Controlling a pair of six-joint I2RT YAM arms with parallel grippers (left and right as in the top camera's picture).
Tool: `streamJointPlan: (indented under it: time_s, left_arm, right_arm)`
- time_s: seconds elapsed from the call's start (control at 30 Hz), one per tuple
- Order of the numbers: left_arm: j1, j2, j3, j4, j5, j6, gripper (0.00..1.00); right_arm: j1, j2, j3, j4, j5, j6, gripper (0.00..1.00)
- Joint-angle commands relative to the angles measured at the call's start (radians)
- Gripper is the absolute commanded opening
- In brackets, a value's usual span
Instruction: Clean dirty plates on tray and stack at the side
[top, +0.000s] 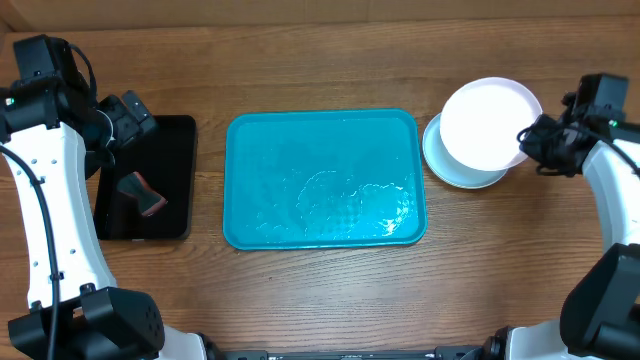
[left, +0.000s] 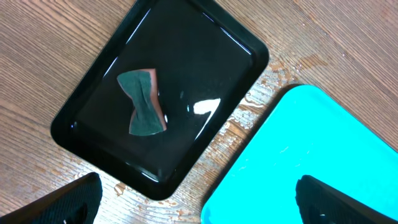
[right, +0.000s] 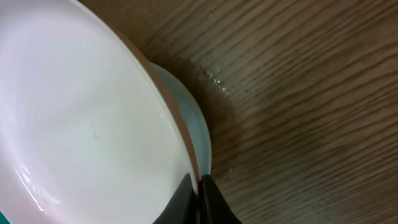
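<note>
Seen from overhead, the turquoise tray (top: 300, 150) lies at the middle of the wooden tabletop (top: 320, 300), carrying no plates, only a wet sheen across its lower right part. To its right, off the tray, the white plate (top: 490, 122) sits over a light blue plate (top: 440, 168), shifted up and to the right so that the blue rim shows at the lower left. The right gripper (top: 535, 140) meets the white plate's right edge. At the far left, the left gripper (top: 132, 122) hangs above the upper corner of a black tray (top: 175, 140), on which a sponge (top: 140, 193) rests. From the left wrist, the black tray sits glossy and wet beside the corner of the turquoise tray, the two just apart, with water drops on the wood between them. The green sponge with its reddish edge lies flat on the black tray. The dark fingers (left: 74, 199) frame the lower corners of the view, jaws spread wide with nothing between them. From the right wrist, the white plate fills the left half of the view, and the jaws are pinching its rim at the lower edge. The light blue plate peeks out directly beneath it. Whether the two plates touch cannot be told.
</note>
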Motion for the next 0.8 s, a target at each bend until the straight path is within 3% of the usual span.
streamJointPlan:
  time_s: [0.0,0.03,0.13,0.23,0.33,0.6,0.77]
  left_arm:
    - [-0.007,0.002,0.006,0.000,0.010,0.014,1.00]
    - [-0.007,0.002,0.006,0.000,0.010,0.014,1.00]
    - [-0.007,0.002,0.006,0.000,0.010,0.014,1.00]
    - [-0.007,0.002,0.006,0.000,0.010,0.014,1.00]
    - [-0.007,0.002,0.006,0.000,0.010,0.014,1.00]
    - [-0.007,0.002,0.006,0.000,0.010,0.014,1.00]
    - [-0.007,0.002,0.006,0.000,0.010,0.014,1.00]
  right_arm:
    - [0.000,0.018,-0.041,0.045,0.002,0.048,0.18]
    - [0.000,0.025,-0.041,0.047,-0.010,0.047,0.31]
    - [0.000,0.031,-0.040,0.052,-0.063,0.022,0.42]
    - [0.000,0.023,-0.032,0.024,-0.115,0.017,0.72]
    - [0.000,-0.005,-0.014,-0.029,-0.141,0.017,0.87]
    - [0.019,-0.260,0.000,-0.296,-0.189,0.016,0.94]
    - [0.128,-0.478,-0.002,-0.459,-0.189,0.018,1.00]
